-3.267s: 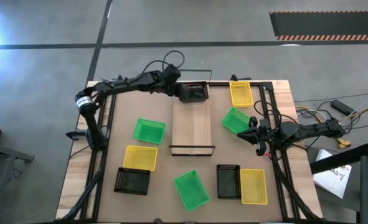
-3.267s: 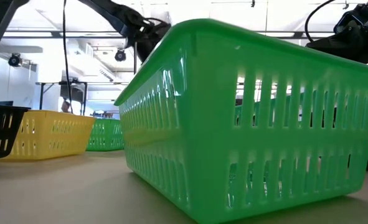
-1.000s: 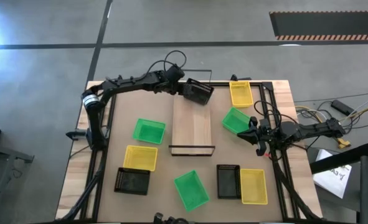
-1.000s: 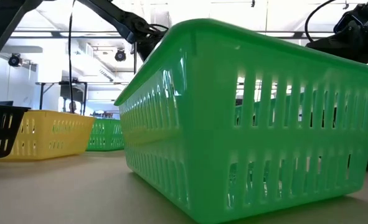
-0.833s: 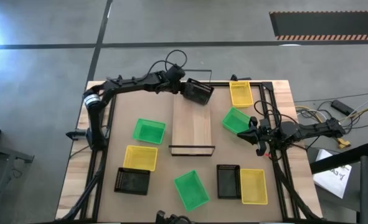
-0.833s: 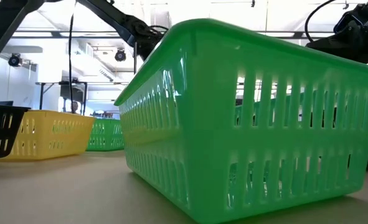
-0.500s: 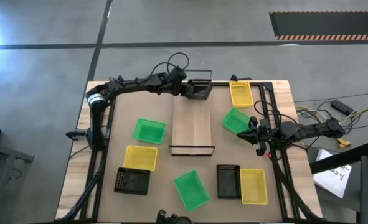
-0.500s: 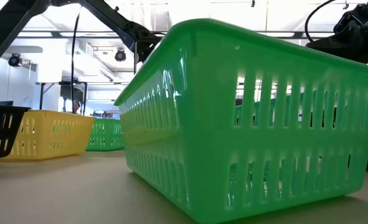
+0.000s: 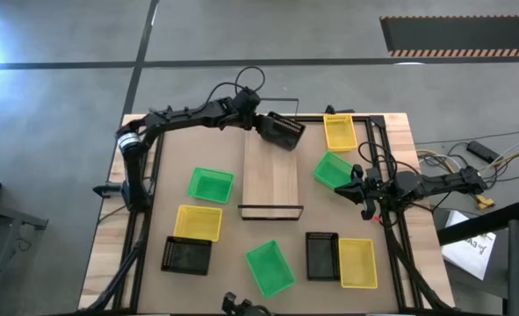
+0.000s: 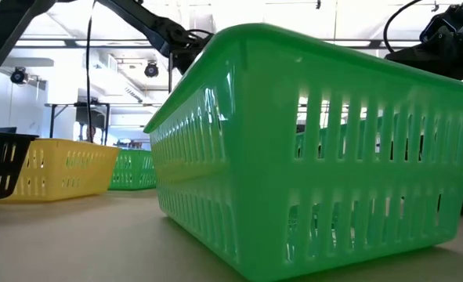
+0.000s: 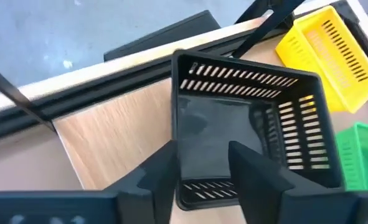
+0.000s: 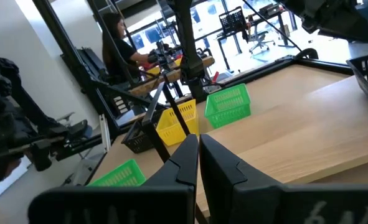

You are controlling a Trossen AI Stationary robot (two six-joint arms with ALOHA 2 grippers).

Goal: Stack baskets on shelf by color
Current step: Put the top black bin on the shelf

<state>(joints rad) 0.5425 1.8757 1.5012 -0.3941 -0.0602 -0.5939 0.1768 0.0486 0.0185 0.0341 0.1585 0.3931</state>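
One black basket [image 9: 281,130] (by left pincer [image 9: 261,124])

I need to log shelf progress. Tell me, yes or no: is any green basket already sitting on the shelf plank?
No: in the high view the shelf carries no green basket; only the black basket by the left gripper is at its far end.

Grey concrete floor [image 9: 241,35], hazard-striped mat [image 9: 459,35]; bright ceiling lights, distant desks.

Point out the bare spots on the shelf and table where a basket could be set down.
The shelf is bare in front of the black basket by the left gripper. Tabletop is open between shelf and left green basket. The right side is crowded: green basket, yellow basket, right gripper.
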